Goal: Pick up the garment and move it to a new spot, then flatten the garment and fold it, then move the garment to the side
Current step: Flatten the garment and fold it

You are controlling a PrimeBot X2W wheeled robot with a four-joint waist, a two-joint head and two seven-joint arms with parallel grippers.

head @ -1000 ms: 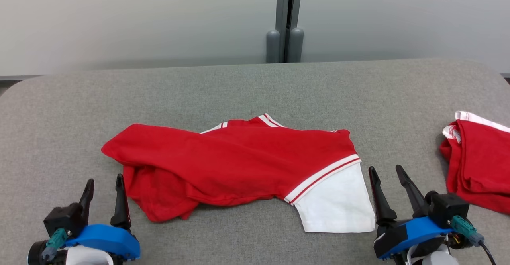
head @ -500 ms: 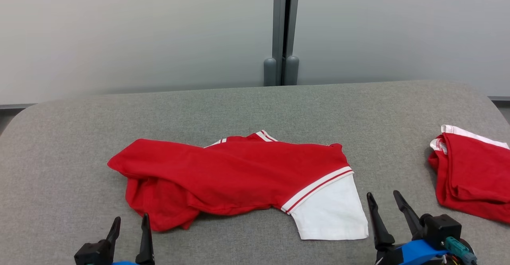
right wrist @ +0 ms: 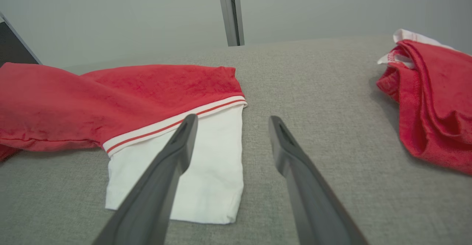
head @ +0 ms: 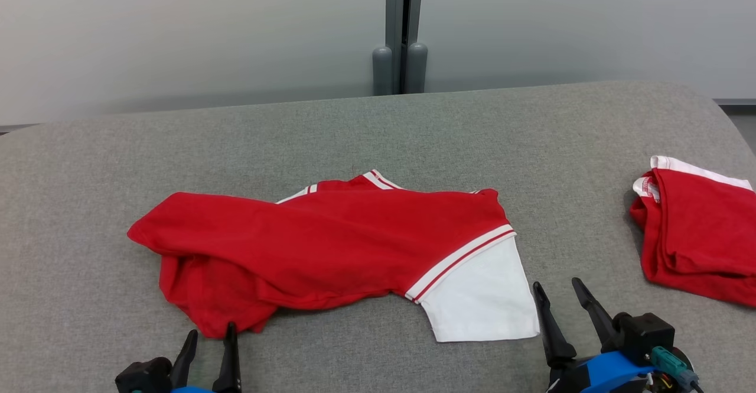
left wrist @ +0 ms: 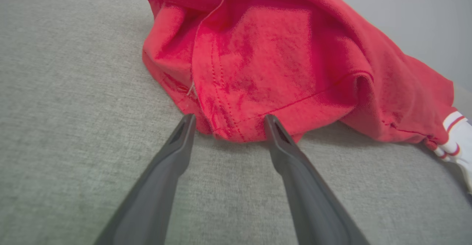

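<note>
Spread wide & empty, low at near edge of grey padded table [head: 413,133]: L pincer [head: 212,329]; just ahead of its tips, bunched red hem of garment [head: 331,239]; in L wrist view, hem fold bulging right at & between the two tips; touching or a hair short, can't tell; no cloth further down between the fingers.

Also wide open & holding nothing: R pincer [head: 556,283]; just to its L & slightly ahead, white sleeve [head: 478,298] w/ red-and-white striped band; in R wrist view, L finger crossing over the sleeve in the picture, R finger over bare table; on the cloth or above it, can't tell.

Stretched crosswise ahead of both pincers, from L pincer's tips over to R pincer's L side: the garment, crumpled, red body rumpled & folded over itself, sleeve flat; striped collar edge on far side, away from both.

Well off to R of R pincer & ahead of it, apart from the garment: second red garment [head: 697,233], folded, white trim at far edge.

Far ahead past table edge: grey post [head: 401,26] against pale wall [head: 177,26].
</note>
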